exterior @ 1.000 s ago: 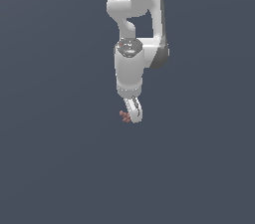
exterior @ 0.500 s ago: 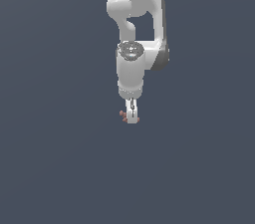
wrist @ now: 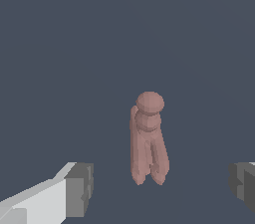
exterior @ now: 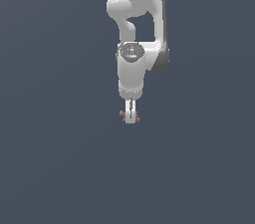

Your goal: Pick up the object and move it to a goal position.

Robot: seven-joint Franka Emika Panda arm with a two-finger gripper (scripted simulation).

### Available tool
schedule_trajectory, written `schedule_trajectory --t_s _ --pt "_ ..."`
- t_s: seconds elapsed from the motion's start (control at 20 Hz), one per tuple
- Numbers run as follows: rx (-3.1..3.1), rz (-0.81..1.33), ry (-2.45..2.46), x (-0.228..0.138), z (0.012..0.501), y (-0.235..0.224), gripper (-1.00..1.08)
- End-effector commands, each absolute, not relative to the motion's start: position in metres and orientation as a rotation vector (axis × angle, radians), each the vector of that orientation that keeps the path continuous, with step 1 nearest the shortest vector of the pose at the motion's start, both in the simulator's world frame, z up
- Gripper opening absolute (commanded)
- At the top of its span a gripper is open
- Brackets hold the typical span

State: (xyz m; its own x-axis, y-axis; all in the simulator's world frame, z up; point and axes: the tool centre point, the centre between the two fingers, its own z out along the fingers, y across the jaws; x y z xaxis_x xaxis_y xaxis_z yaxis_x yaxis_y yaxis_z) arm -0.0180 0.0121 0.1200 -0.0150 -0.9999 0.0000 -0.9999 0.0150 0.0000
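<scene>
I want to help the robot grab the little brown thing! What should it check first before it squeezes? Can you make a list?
1. Gripper open: ok, the wrist view shows the finger pads wide apart.
2. Object between the pads: ok, it sits in the gap in the wrist view.
3. Pads not touching the object yet: ok, gaps show on both sides.
4. Gripper low enough: not yet, the hand is still above the object.
5. Goal position known: cannot tell, no marker shows.

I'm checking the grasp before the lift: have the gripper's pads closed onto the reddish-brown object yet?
No: in the wrist view the object stands apart between the two grey pads, with clear gaps on both sides.
</scene>
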Motion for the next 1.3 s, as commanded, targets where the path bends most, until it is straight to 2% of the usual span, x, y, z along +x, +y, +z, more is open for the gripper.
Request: schedule_trajectory --t_s 0.0,0.85,0.9,1.25 --pt "-2.205 0.000 2.238 -0.018 0.120 0.012 1.00" --pt "-2.200 0.000 2.243 -0.018 0.070 0.012 1.00" --pt "-2.200 0.000 2.243 -0.018 0.070 0.012 -1.00" --pt "-2.200 0.000 2.243 -0.018 0.070 0.012 -1.00"
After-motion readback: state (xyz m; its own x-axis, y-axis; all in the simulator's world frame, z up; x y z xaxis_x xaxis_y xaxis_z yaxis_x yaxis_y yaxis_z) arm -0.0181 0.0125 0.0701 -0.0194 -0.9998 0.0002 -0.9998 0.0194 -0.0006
